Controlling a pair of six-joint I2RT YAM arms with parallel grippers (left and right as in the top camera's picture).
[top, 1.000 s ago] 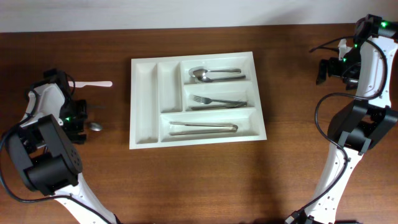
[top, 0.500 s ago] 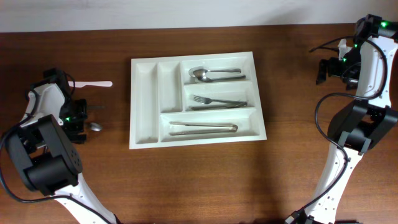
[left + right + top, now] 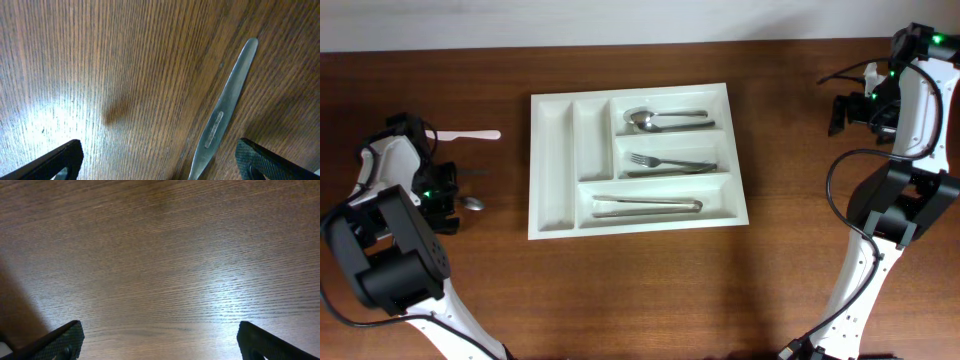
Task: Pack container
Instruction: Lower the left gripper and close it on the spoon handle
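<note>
The container (image 3: 552, 160) is a large white tray in the middle of the table. Spoons (image 3: 665, 120), a fork (image 3: 670, 162) and tongs (image 3: 648, 205) lie in its three long compartments; the two narrow ones are bare. My left gripper (image 3: 448, 195) is open at the table's left edge, low over a metal spoon (image 3: 472, 203). In the left wrist view the spoon's handle (image 3: 223, 108) lies between the open fingers (image 3: 63, 159), nearer the right one, untouched. My right gripper (image 3: 842, 112) hangs open at the far right over bare wood, with nothing between its fingertips (image 3: 64, 339).
A white plastic utensil (image 3: 470, 134) lies on the wood just above the left gripper, left of the tray. The right arm's base (image 3: 895, 215) and cables stand along the right edge. The table (image 3: 640, 290) is dark brown wood.
The left arm has shifted very slightly; nothing else has moved and both grippers have stayed open.
</note>
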